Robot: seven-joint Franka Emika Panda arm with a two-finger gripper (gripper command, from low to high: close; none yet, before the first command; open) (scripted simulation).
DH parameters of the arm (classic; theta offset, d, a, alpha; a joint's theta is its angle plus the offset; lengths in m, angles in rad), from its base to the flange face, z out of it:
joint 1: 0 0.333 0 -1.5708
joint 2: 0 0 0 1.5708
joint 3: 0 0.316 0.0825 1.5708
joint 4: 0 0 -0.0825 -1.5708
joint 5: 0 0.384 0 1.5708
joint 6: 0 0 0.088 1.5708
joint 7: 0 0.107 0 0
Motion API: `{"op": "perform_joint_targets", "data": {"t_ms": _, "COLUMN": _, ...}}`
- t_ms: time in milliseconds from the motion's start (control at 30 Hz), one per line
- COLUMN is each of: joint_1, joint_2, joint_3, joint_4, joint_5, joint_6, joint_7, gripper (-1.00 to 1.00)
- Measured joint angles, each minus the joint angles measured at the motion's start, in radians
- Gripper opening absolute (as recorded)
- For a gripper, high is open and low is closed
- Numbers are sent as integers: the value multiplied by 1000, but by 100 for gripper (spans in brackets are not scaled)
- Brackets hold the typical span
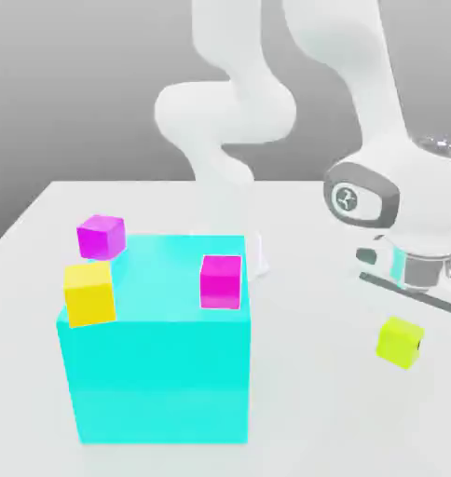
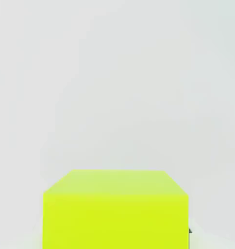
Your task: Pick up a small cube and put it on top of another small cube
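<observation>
Looking at the pale table [image 1: 308, 405] first, since it's what the whole job sits on, and it leaves the white arm [image 1: 225, 112] room to come over from the back and bring its hand down on the exterior view's right. Next biggest is the big cyan cube [image 1: 164, 377], well apart from the hand on the exterior view's left. My guess is it's clutter, being far too bulky for a job about small cubes. Then there's the gripper [image 1: 400, 337], pointing down and closed on the lime cube [image 1: 400, 343], with a dark sliver of fingertip [image 2: 190, 231] right against the cube's side in the hand view. That cube is the one to move, and it's between the fingers at the exterior view's right. It's lined up square in the hand view, which makes sense to me: flat pads on flat faces shouldn't let it twist. Can't tell if it's off the table or still touching. As for the other small ones, the golden-yellow cube [image 1: 89, 294], the magenta cube [image 1: 221, 281] and the purple cube [image 1: 102, 237] all overlap the big one's top or edges from this angle, and I can't say which really rest on it. One of them is presumably the landing spot, so I'd go straight up first, then across with plenty of height, or it could clip a neighbour.
</observation>
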Motion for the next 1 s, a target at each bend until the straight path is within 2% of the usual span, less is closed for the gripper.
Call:
{"op": "perform_joint_targets", "data": {"t_ms": 233, "joint_1": -111, "joint_2": -240, "joint_3": -92, "joint_4": 12, "joint_5": 15, "joint_6": -153, "joint_7": -224, "gripper": -100}}
{"op": "perform_joint_targets", "data": {"t_ms": 433, "joint_1": -152, "joint_2": -449, "joint_3": -226, "joint_4": 25, "joint_5": 25, "joint_6": -292, "joint_7": -416, "gripper": -100}}
{"op": "perform_joint_targets", "data": {"t_ms": 833, "joint_1": -346, "joint_2": -828, "joint_3": -697, "joint_4": 20, "joint_5": 160, "joint_6": -769, "joint_7": -829, "gripper": -100}}
{"op": "perform_joint_targets", "data": {"t_ms": 900, "joint_1": -371, "joint_2": -810, "joint_3": -739, "joint_4": -6, "joint_5": 176, "joint_6": -777, "joint_7": -848, "gripper": -100}}
{"op": "perform_joint_targets", "data": {"t_ms": 1000, "joint_1": -383, "joint_2": -765, "joint_3": -760, "joint_4": -80, "joint_5": 175, "joint_6": -675, "joint_7": -855, "gripper": -100}}
